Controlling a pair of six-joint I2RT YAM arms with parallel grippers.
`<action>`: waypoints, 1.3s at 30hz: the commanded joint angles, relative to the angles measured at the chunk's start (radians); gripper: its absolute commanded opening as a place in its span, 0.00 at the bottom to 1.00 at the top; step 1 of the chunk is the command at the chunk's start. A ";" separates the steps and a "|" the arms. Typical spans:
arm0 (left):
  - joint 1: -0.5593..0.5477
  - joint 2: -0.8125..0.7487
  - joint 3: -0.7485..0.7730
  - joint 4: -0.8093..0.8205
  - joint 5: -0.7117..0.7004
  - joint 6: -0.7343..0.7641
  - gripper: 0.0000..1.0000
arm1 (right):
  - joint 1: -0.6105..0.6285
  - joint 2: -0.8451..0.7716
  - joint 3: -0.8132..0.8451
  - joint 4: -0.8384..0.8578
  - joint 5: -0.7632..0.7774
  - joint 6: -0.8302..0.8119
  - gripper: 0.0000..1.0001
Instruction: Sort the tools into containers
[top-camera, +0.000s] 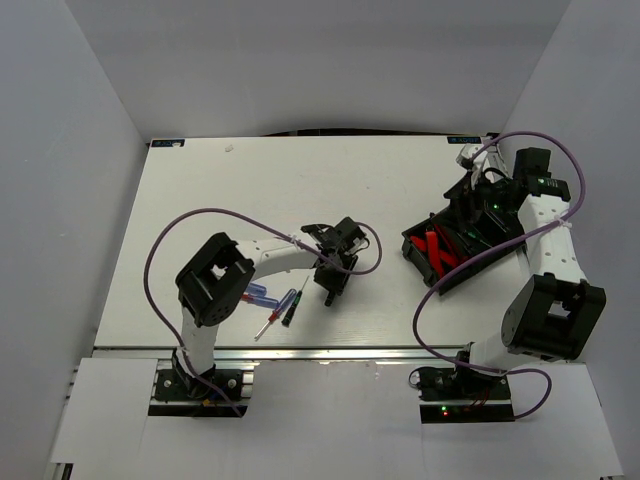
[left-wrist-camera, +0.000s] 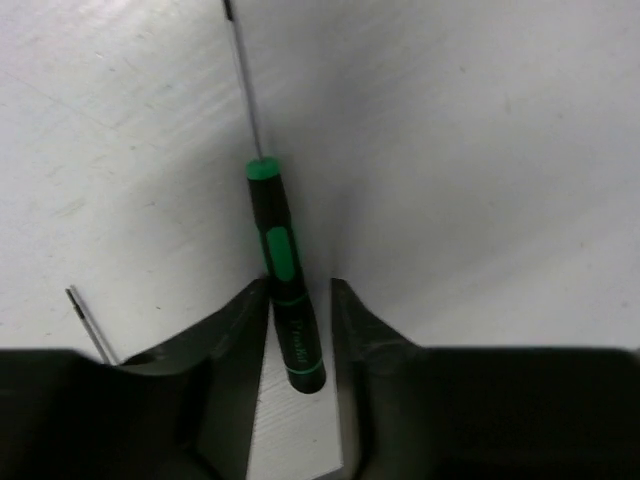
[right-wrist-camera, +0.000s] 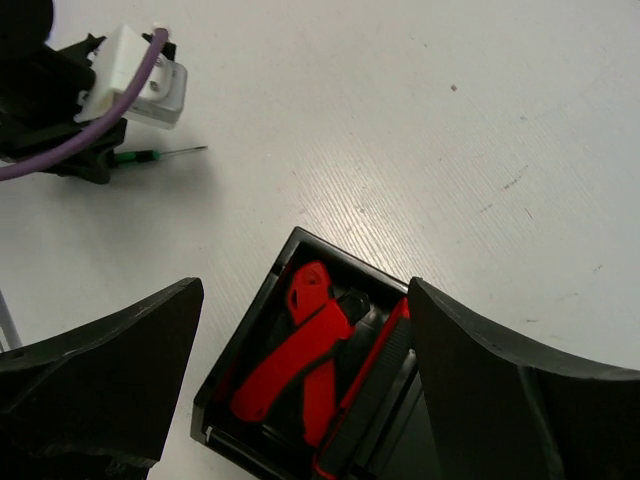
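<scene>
left gripper (left-wrist-camera: 300, 288): jaws narrowly spread, one on each side of the butt end of the black-green screwdriver (left-wrist-camera: 278, 250). one finger (left-wrist-camera: 235, 330) looks to touch the handle and a sliver of table shows at the other, so i read it as not yet pinching. the tool lies flat on the table (top-camera: 250, 180), left of centre at mid depth, shaft pointing away from the wrist. more loose screwdrivers (top-camera: 290, 308) lie just nearer and to the left, and one tip shows at the edge of the left wrist view. right gripper (right-wrist-camera: 305, 290): spread wide and holding nothing, hanging over the bin (right-wrist-camera: 243, 325) at the far right, which has the red knives (right-wrist-camera: 300, 350) in it. judgement for the pick: nudge the wrist so both pads meet the handle together, or the round grip will likely roll and skew. the bite sits at the handle's tail, so the shaft end may droop; a bite a little further up, nearer the green band, should hold steadier. press fully home before lifting, then lift straight up, clear of the neighbours. the knives have this bin, so the screwdriver should go in the other one, which i cannot pick out clearly under the right arm. go in with room to spare from that arm, and lay the tool lengthwise.
</scene>
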 joint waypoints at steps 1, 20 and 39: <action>0.000 0.033 0.025 -0.079 -0.102 -0.006 0.38 | 0.001 -0.032 0.013 0.015 -0.082 0.017 0.89; 0.188 -0.439 -0.209 0.425 0.255 -0.194 0.00 | 0.153 0.114 -0.002 0.048 -0.278 0.486 0.59; 0.237 -0.513 -0.213 0.766 0.346 -0.298 0.00 | 0.507 0.281 0.092 1.155 -0.206 1.571 0.86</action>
